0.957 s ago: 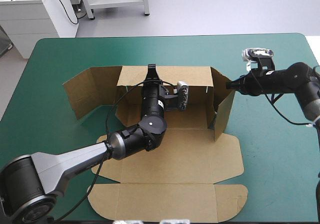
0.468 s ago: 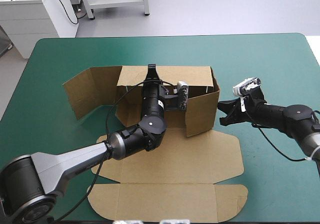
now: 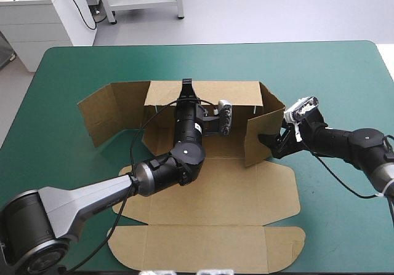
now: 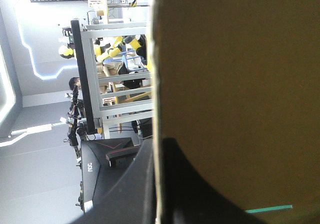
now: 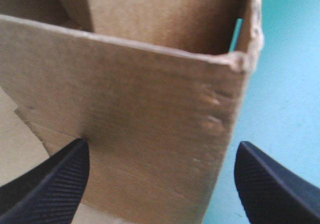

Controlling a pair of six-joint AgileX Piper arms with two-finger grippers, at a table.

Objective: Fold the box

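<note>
Brown cardboard box (image 3: 246,195): matt, fibrous paper board, dented at one raised corner. The teal-green tabletop cover (image 3: 332,84) is smooth and matt. Black jaws of the right gripper (image 5: 161,149): finely ribbed, dull.

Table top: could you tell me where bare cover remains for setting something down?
Free: the teal-green cover from the box to the far edge, and the near right corner. Crowded: the middle, left gripper on the back wall, right gripper at the side flap.

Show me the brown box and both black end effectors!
Brown cardboard box (image 3: 228,192): high view, flat bare panel.
Left black end effector (image 3: 186,89): high view, fingertips on back wall.
Right black end effector (image 3: 271,144): high view, between its fingertips.
</note>
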